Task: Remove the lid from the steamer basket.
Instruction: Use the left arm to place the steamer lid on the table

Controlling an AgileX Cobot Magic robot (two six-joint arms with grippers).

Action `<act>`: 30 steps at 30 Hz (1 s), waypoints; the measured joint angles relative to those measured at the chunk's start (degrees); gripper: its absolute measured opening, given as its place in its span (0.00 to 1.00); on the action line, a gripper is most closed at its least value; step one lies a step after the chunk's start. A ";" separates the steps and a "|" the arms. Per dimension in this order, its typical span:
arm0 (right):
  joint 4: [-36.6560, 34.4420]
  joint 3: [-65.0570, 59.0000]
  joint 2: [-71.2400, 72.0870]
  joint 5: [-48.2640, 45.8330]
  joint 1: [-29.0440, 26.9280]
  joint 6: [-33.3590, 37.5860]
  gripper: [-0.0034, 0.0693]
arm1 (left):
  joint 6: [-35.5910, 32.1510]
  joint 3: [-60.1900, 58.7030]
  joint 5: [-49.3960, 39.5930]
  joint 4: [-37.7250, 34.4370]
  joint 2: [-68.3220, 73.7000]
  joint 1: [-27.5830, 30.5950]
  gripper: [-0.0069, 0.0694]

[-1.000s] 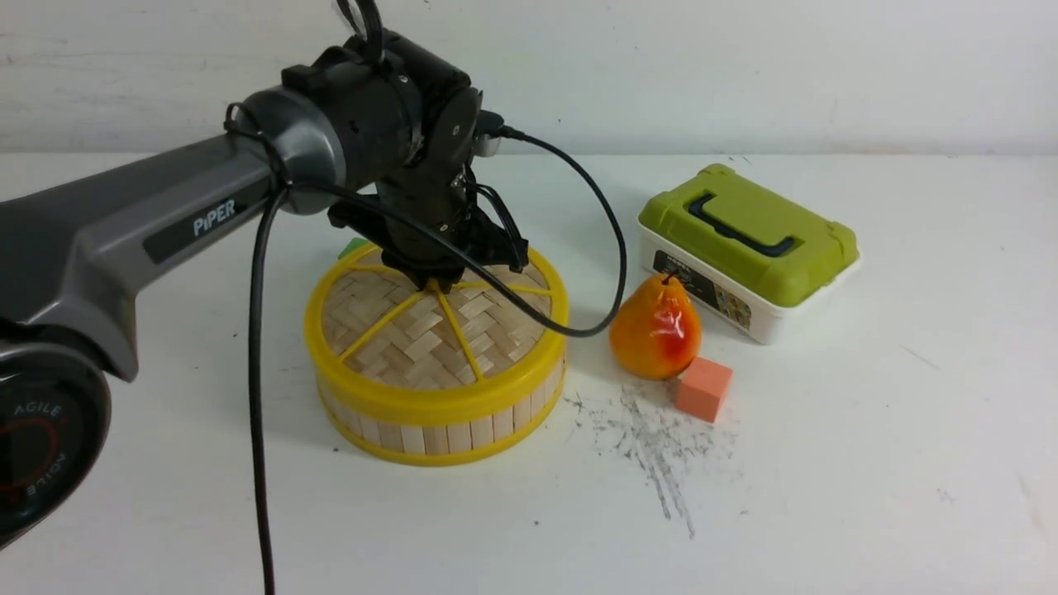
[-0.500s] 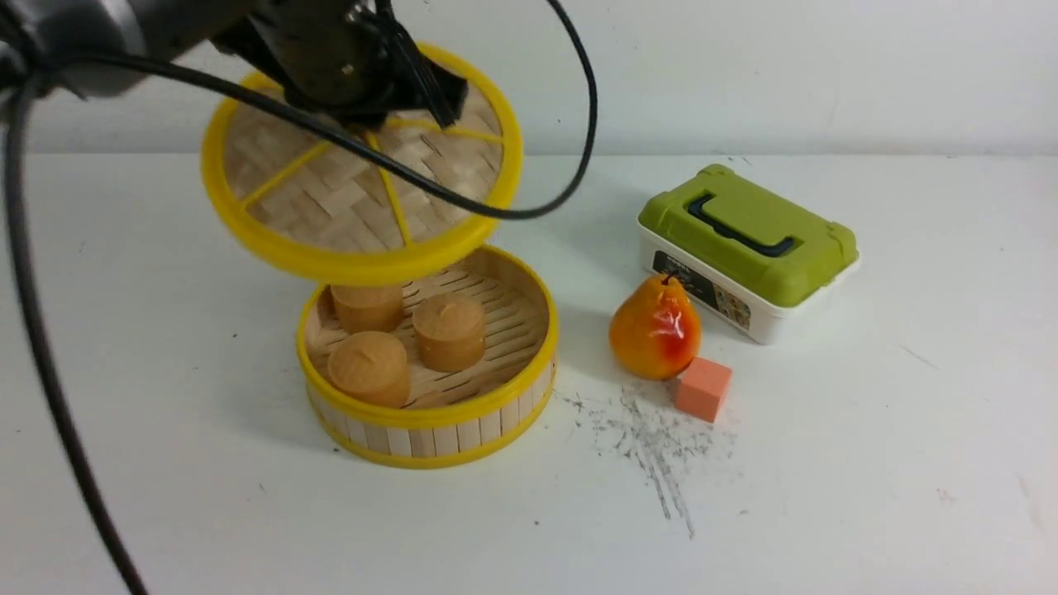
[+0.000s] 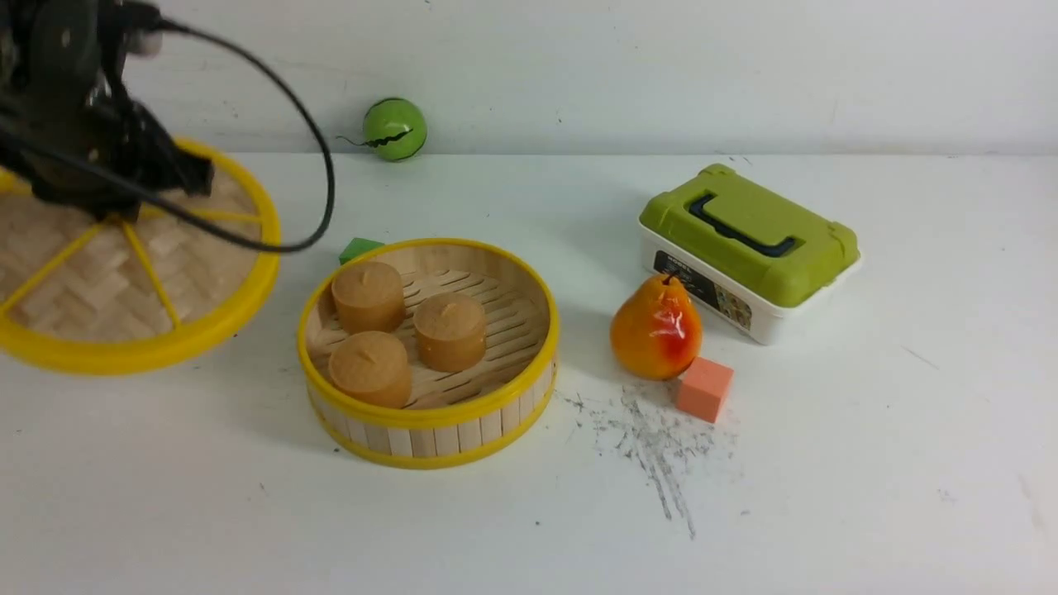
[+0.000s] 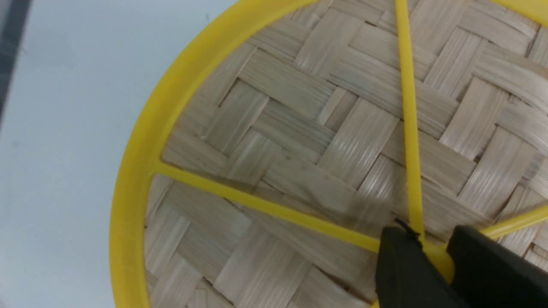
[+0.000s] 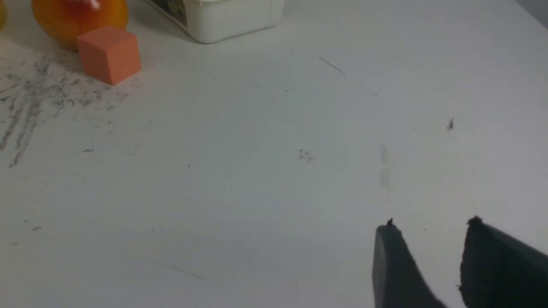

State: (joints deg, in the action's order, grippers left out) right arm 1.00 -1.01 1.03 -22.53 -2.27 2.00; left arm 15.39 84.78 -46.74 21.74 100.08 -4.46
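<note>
My left gripper (image 3: 116, 216) is shut on the centre knob of the lid (image 3: 99, 281), a woven bamboo disc with a yellow rim and spokes. It holds the lid at the far left, off to the left of the steamer basket (image 3: 430, 413). In the left wrist view the black fingers pinch the yellow knob (image 4: 436, 256) of the lid (image 4: 299, 141). The basket stands open on the table with three brown cakes (image 3: 446, 330) inside. My right gripper (image 5: 430, 226) is open and empty over bare table; it is out of the front view.
A white box with a green lid (image 3: 748, 248) stands right of the basket. A pear (image 3: 655, 328) and an orange cube (image 3: 704, 388) lie in front of it. A green block (image 3: 359, 248) sits behind the basket, a green ball (image 3: 394, 129) by the back wall.
My left gripper lifted the lid off the basket and carried it left. The basket now stands open, showing the cakes.
</note>
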 joint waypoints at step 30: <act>0.00 0.00 0.00 0.00 0.00 0.00 0.38 | -0.69 -10.03 18.88 -9.55 6.13 0.43 0.26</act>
State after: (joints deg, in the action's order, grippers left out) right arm 1.00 -1.01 1.03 -22.53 -2.27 2.00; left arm 14.70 74.76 -27.86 12.19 106.21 -4.03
